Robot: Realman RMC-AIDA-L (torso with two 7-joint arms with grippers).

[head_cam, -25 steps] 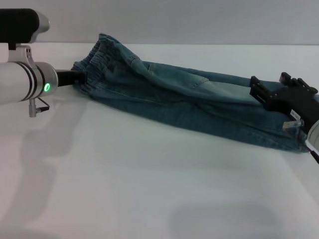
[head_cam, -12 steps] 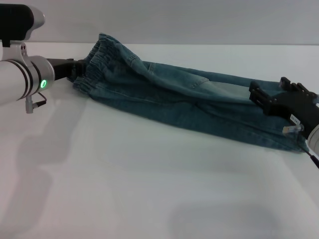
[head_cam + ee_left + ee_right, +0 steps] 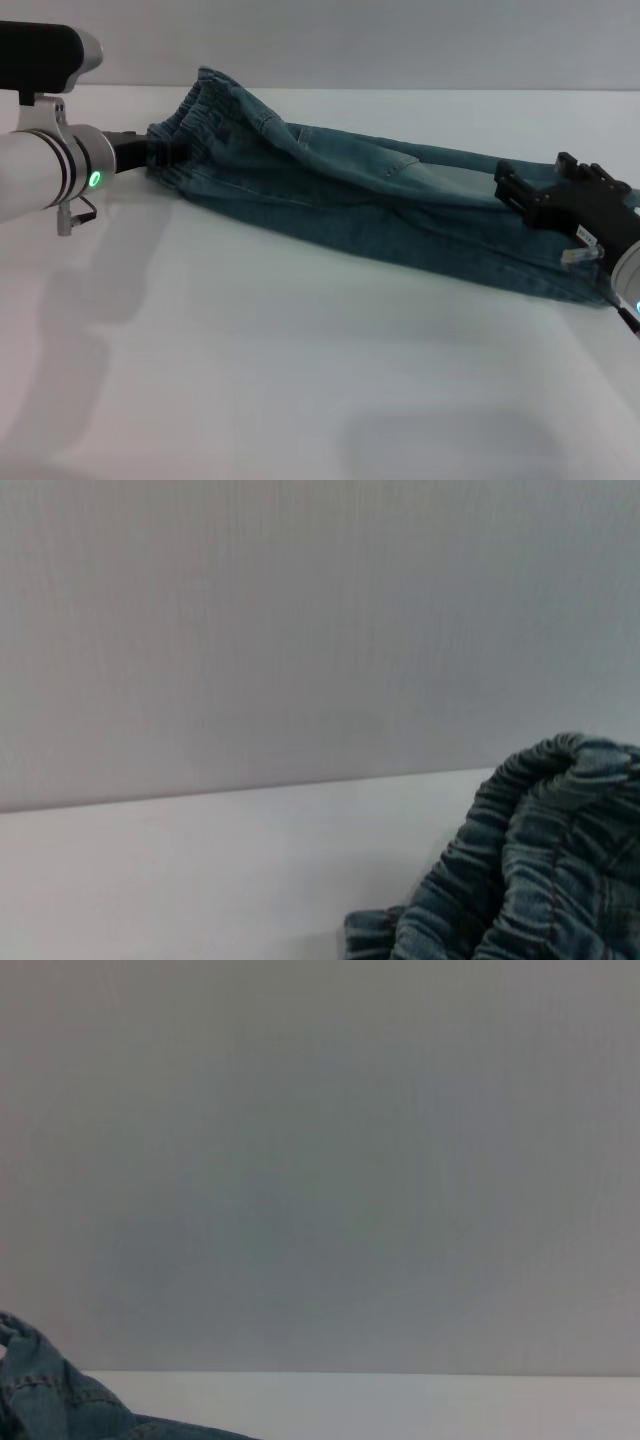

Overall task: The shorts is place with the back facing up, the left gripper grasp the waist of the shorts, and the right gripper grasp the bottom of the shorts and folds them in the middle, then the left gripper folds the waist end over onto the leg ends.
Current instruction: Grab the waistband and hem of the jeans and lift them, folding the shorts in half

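At table level, left gripper reaching sideways into waist of the shorts, jaws' state unclear, right gripper spread open over leg ends

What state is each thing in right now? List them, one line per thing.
shorts: already folded lengthwise, stretched across the table, part lifted.
waist of the shorts: bunched and raised at the left gripper.
leg ends: lying under the right gripper, not yet covered by the waist.
left gripper: at the waist; grip hidden.
right gripper: over the leg ends; grip unclear.
table: white, bearing the shorts.
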